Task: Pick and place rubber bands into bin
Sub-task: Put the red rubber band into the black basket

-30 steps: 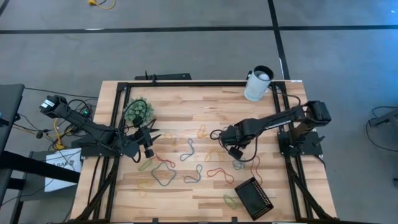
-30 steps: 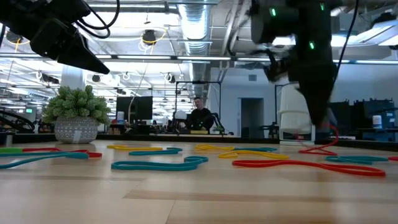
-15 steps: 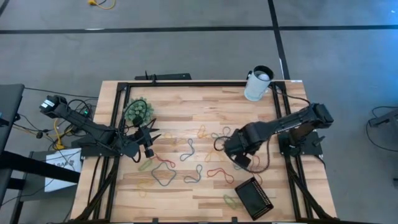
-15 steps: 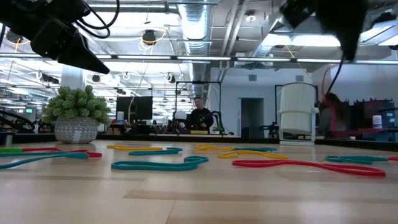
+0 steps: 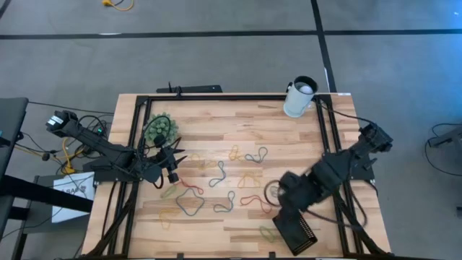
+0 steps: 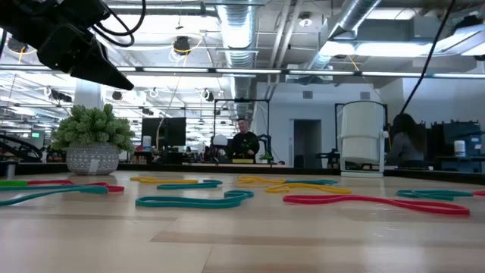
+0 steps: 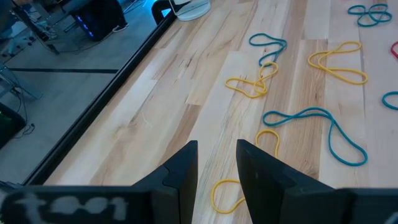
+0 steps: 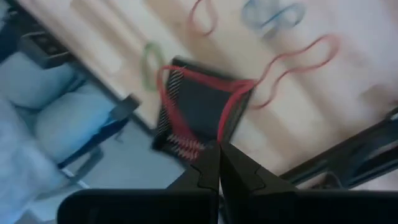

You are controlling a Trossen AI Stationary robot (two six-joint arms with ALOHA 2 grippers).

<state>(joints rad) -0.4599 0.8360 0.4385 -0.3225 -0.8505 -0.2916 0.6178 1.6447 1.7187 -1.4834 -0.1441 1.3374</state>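
Right gripper [image 8: 218,155] pinches a red band [image 8: 205,81] above the bin [image 8: 202,112]; I count many bands [image 5: 189,207] left.

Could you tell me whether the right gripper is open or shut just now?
Shut. The right gripper has its fingers pressed together on a red band, which hangs above the bin.

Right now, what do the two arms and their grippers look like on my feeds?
Both arms are dark, jointed links with loose black cables along them. The left gripper has two flat, matte black, wedge-shaped fingers; its arm shows a small green light near the base. The right gripper has matching black fingers with notched inner edges.
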